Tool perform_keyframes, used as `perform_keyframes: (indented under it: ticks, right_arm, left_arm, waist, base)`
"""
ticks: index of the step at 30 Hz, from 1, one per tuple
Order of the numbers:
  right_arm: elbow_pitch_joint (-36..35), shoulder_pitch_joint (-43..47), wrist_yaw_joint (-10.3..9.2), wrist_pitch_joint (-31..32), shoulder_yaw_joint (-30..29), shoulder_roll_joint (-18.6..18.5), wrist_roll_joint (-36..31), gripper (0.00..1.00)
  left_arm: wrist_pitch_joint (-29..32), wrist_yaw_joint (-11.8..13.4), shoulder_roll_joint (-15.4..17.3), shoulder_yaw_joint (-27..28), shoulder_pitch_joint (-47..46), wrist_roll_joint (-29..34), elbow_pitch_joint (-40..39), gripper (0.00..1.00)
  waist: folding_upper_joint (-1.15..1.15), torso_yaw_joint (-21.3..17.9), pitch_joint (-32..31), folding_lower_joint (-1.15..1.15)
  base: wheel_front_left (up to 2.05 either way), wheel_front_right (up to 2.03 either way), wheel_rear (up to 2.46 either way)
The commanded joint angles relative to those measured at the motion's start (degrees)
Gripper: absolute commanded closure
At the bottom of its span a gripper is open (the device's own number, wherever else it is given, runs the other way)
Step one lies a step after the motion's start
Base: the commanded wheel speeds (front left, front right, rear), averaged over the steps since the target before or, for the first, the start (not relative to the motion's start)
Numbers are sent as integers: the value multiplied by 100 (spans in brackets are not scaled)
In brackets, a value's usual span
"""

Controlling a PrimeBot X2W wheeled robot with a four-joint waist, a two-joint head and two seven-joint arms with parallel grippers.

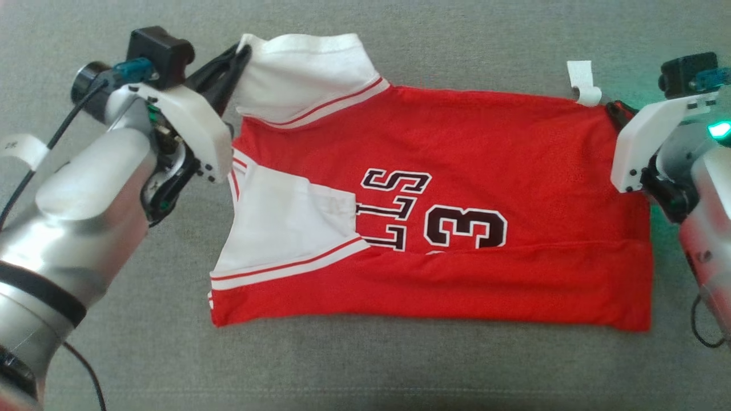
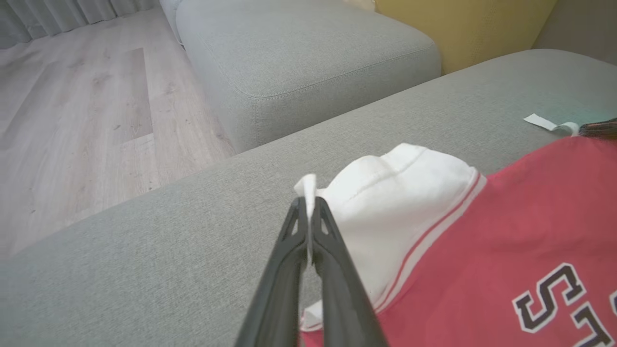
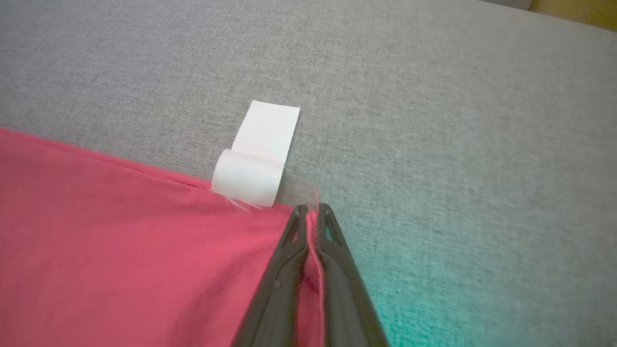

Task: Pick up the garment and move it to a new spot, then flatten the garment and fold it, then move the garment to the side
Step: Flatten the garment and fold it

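The garment (image 1: 468, 154) is a red jersey with white sleeves and dark lettering, lying folded lengthwise on a grey cushion. My left gripper (image 1: 243, 54) is shut on the far white sleeve corner (image 2: 308, 185), at the jersey's upper left. In the left wrist view the two dark fingers (image 2: 294, 250) pinch that white cloth between them. My right gripper (image 1: 614, 108) is shut on the garment's far right hem corner. The right wrist view has red cloth (image 3: 144, 241) squeezed between the gripper (image 3: 312, 209) tips. A white label (image 3: 258, 154) curls out of the hem just beside them.
The grey cushion (image 1: 365, 371) stretches all around the jersey. Beyond its far edge lie a second grey cushion (image 2: 299, 53), a yellow pillow (image 2: 462, 24) and wooden floor (image 2: 77, 111). A white tag (image 1: 20, 149) hangs by my left forearm.
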Motion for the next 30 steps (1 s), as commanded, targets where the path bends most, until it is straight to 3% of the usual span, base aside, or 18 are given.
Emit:
perform_keyframes:
  ticks: [1,11,21,30]
  right_arm:
    - [-46,-50,21,-54,79,-152,73,100]
    - [-342,-740,21,-518,156,-157,594,100]
    - [-96,-1244,21,-1545,126,84,643,100]
    - [-117,-718,21,-1724,614,-153,885,100]
  left_arm:
    - [-39,50,243,197,-195,25,-2,100]
    - [-113,18,210,537,-630,-192,594,100]
    - [-269,22,0,1150,-1294,-126,1180,100]
    - [-273,-201,14,1307,-523,393,686,100]
  waist:
    - [0,-41,-42,0]
    - [0,-193,79,0]
    - [0,-215,152,0]
    - [0,-55,-156,0]
  base:
    - [0,0,0]
    - [0,0,0]
    - [0,0,0]
    - [0,0,0]
